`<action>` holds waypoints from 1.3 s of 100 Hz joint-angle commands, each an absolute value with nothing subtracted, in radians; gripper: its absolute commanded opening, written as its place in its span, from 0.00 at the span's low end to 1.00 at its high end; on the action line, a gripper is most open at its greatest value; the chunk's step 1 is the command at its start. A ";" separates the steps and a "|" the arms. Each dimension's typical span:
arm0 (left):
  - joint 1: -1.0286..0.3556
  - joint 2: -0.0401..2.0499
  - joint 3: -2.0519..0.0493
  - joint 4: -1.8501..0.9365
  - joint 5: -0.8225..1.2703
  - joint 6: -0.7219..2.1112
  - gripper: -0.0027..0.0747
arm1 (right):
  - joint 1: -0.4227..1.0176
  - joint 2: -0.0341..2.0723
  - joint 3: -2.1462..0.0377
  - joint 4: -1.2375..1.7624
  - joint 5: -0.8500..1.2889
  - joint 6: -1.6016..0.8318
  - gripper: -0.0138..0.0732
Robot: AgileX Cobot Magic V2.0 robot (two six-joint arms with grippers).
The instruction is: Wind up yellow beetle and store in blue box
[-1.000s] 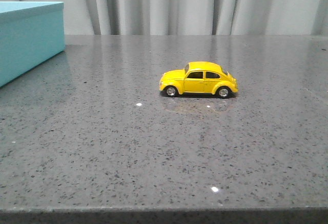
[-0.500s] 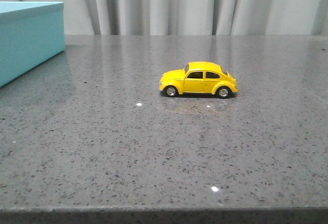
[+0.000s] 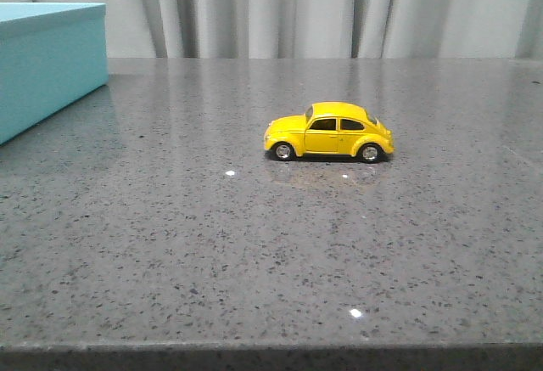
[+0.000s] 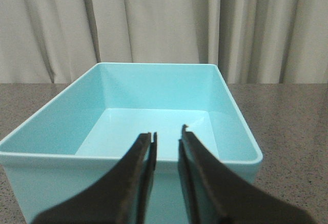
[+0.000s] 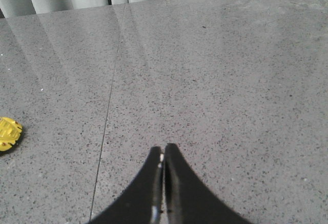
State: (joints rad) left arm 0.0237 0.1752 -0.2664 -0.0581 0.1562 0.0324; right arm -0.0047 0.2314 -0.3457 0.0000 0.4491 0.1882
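— Items on the tabletop?
— I log one yellow beetle, on its wheels mid-tabletop, and one blue box far left, well apart.
— End effectors?
— Left end effector: slightly spread, empty, facing the open box. Right end effector: pressed together, empty.

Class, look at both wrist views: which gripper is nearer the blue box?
Left. The left gripper hovers at the blue box rim; the right gripper is over bare table, box out of its view.
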 commanded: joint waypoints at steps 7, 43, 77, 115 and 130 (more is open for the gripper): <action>0.016 0.241 -0.345 -0.067 0.092 0.024 0.48 | -0.008 0.284 -0.423 0.000 0.408 0.187 0.44; 0.016 0.369 -0.444 -0.075 0.145 0.024 0.50 | -0.008 0.460 -0.590 0.000 0.618 0.187 0.55; 0.016 0.369 -0.444 -0.075 0.122 0.024 0.50 | -0.008 0.497 -0.592 0.000 0.608 0.187 0.53; 0.016 0.371 -0.444 -0.075 0.135 0.024 0.50 | -0.008 0.507 -0.592 0.037 0.619 0.187 0.53; 0.016 0.380 -0.448 -0.075 0.158 0.024 0.50 | -0.008 0.552 -0.595 0.062 0.652 0.187 0.53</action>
